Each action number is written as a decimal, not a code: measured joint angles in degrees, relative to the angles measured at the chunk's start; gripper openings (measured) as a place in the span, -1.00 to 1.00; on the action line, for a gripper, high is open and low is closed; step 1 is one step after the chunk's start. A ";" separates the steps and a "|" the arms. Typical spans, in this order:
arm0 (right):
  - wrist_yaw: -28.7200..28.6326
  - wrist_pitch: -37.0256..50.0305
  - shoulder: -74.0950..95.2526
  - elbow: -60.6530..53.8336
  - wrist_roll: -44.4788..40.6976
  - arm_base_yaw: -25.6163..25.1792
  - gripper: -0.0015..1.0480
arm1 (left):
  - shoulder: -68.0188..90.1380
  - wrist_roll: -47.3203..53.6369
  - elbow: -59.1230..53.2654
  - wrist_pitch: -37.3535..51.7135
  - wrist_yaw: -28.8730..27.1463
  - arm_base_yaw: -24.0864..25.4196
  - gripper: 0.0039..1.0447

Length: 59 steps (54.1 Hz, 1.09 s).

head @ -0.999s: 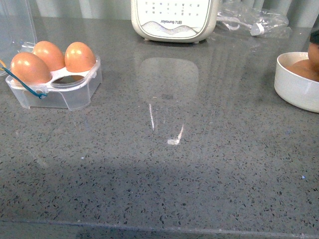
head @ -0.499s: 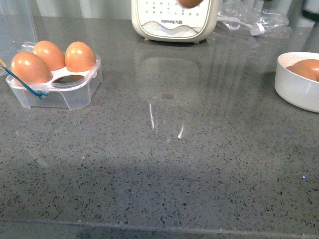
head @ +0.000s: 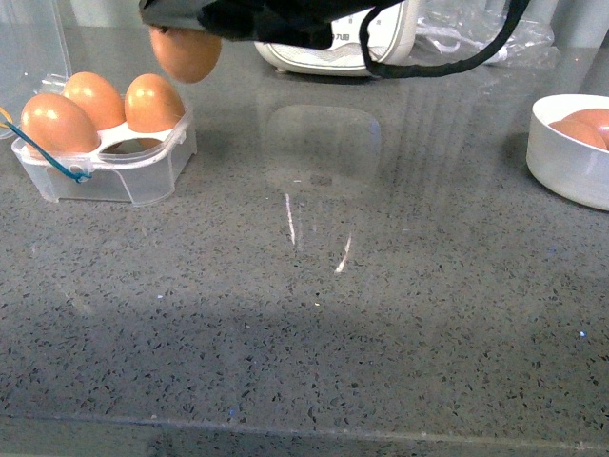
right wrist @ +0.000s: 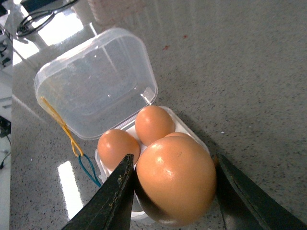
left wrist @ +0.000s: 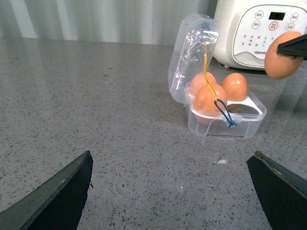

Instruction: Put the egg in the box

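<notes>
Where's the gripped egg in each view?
Front: the egg is upper left, above the right side of the box.
Left wrist: the egg hangs in the air past the box, against the white appliance.
Right wrist: the egg fills the right gripper, over the box.
Shared landmark: the box's three seated eggs.

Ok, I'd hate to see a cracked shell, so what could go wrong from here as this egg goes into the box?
Only one slot in the box is free, tight beside three seated eggs. If the egg held by the right gripper comes down off-centre, shells may knock. The fingers flank the egg widely, so they might bump those neighbours or the upright lid on the way down.
</notes>
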 joint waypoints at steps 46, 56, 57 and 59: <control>-1.42 -5.77 6.84 7.15 -5.79 4.33 -0.21 | 0.00 -0.02 0.00 0.00 0.02 0.00 0.87; -0.39 -6.49 6.95 7.45 -6.10 4.72 -0.21 | 0.00 0.00 0.00 0.00 0.00 0.00 0.87; -0.37 -6.49 6.95 7.45 -6.12 4.72 -0.21 | 0.00 0.00 0.00 0.00 0.02 0.00 0.87; -0.31 -6.49 6.95 7.45 -6.29 4.72 -0.17 | 0.00 0.00 0.00 0.00 0.02 0.00 0.87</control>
